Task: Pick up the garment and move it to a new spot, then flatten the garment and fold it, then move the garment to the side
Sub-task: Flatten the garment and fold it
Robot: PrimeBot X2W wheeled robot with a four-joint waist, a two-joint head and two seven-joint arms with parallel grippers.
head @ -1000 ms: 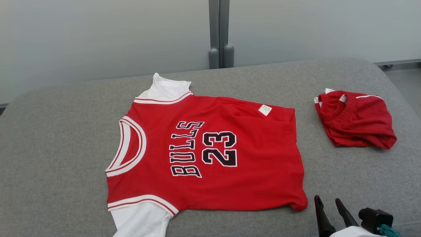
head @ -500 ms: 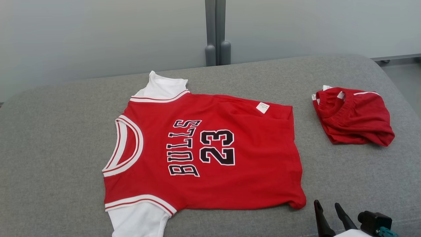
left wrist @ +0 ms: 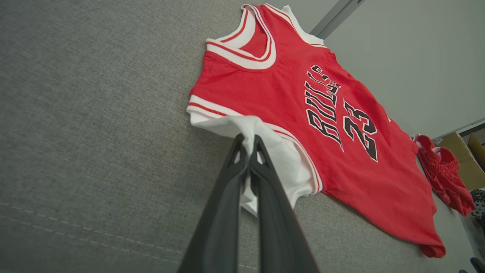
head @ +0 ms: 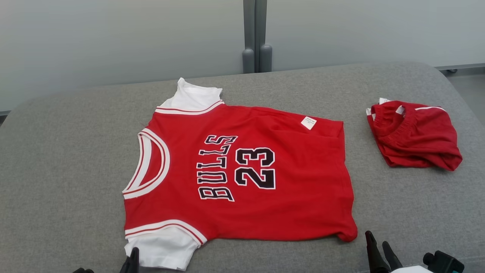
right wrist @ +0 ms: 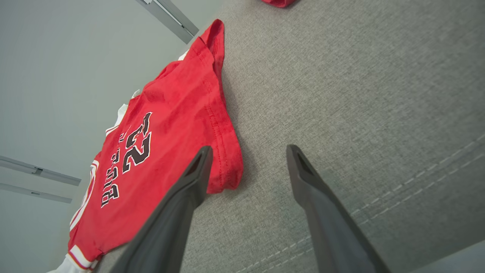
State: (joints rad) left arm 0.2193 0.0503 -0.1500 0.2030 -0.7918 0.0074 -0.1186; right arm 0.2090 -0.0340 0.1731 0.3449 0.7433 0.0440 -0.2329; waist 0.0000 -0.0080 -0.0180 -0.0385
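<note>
red jersey [head: 242, 170] on grey cushion [head: 57, 151], sleeve [left wrist: 288, 159] in left pincer [left wrist: 248, 138]

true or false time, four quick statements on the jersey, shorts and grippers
1. The left gripper is shut on the white sleeve of the red Bulls 23 jersey. True.
2. The right gripper clamps the jersey's hem. False: it is open beside the hem corner.
3. The crumpled red shorts lie on the jersey. False: they lie apart on the grey fabric surface.
4. The jersey lies print side up. True.
</note>
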